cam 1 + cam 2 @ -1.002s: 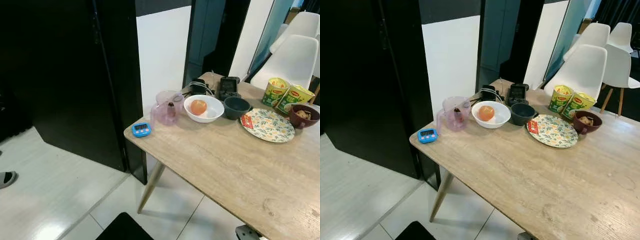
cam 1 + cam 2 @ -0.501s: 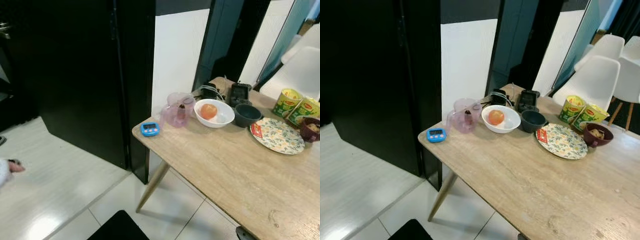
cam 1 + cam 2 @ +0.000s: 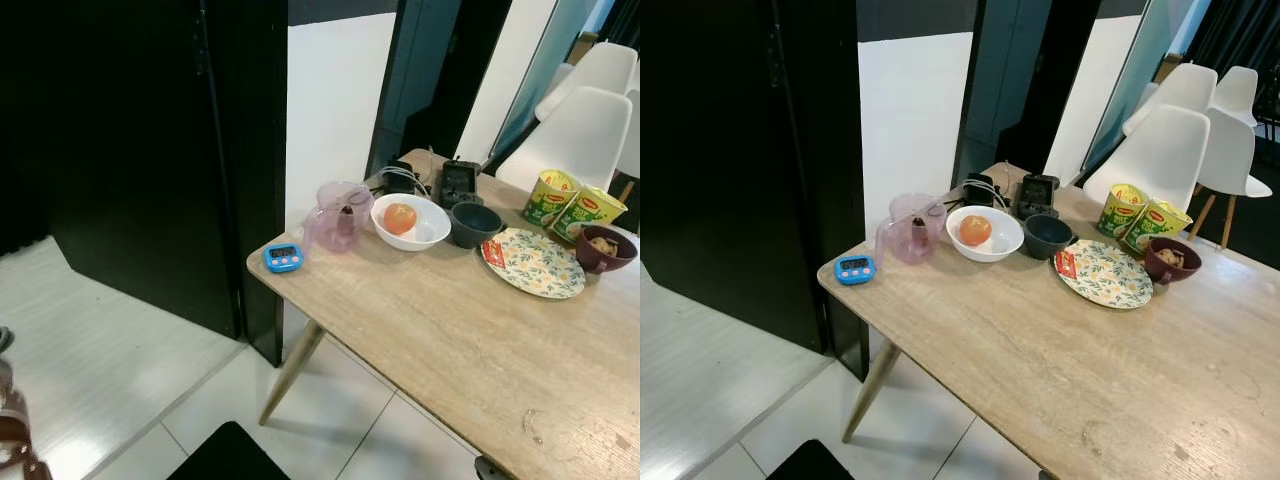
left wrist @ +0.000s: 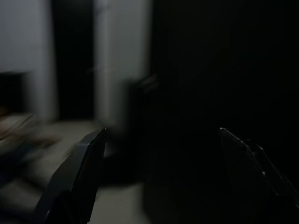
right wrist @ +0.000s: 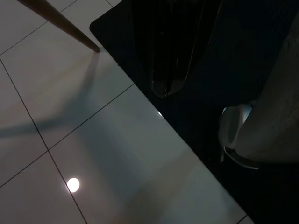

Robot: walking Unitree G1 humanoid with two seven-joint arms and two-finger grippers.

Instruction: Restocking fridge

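Big black fridge [image 3: 130,150] stands tall at the robot's left, door closed, just beside the near-left corner of the wooden table [image 3: 1040,360]. Four white chairs [image 3: 1185,140] wait past the far edge.

Along the far edge, running from the left corner toward the right: one blue timer [image 3: 854,267] right at the corner, one purple jug [image 3: 908,229], one white bowl [image 3: 984,233] holding a single orange fruit [image 3: 975,229], one dark bowl [image 3: 1047,236], one floral plate [image 3: 1104,273] with a red packet on its rim, one maroon bowl [image 3: 1171,258], and two yellow-green noodle cups [image 3: 1137,216] behind it. A black device with cables sits at the far corner.

The fruit looks like the likely item to go into the fridge; that's my guess. It lies ahead of both arms, roughly central, so neither arm is clearly nearer.

Left gripper [image 4: 159,177] swings upward in the dark, fingers spread apart, nothing between them. Right gripper [image 5: 170,86] points at the floor tiles by a table leg; whether its fingers are parted, I cannot tell.
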